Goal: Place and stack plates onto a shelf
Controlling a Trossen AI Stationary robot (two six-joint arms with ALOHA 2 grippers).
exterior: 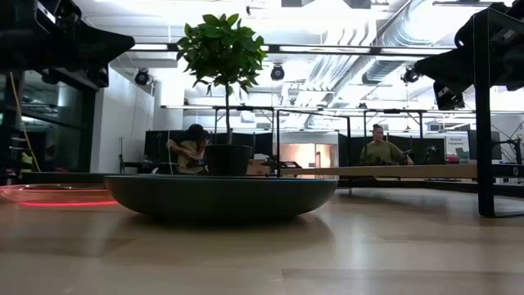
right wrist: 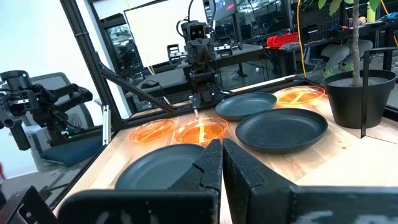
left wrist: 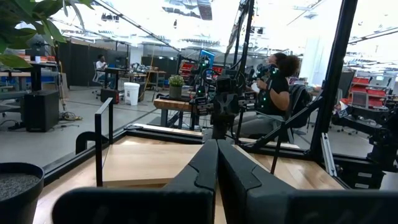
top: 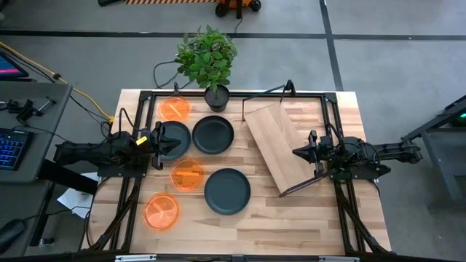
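Observation:
Three dark grey plates lie flat on the tabletop: one (top: pixel 177 140) partly under my left gripper, one (top: pixel 213 134) beside it, one (top: pixel 227 191) nearer the front. Three orange plates (top: pixel 175 109) (top: pixel 187 175) (top: pixel 161 211) lie flat to the left. The light wood shelf (top: pixel 277 145) stands slantwise at the right on thin black legs (exterior: pixel 485 123). My left gripper (top: pixel 159 138) is shut and empty over the left grey plate's edge. My right gripper (top: pixel 300 152) is shut and empty at the shelf's right edge. Both sets of fingers show shut in the wrist views (left wrist: pixel 216 168) (right wrist: pixel 216 165).
A potted plant in a black pot (top: pixel 216 96) stands at the table's far edge, just behind the plates and the shelf's far corner. A black metal frame (top: pixel 240 93) runs around the table. People sit in the room beyond (exterior: pixel 381 152).

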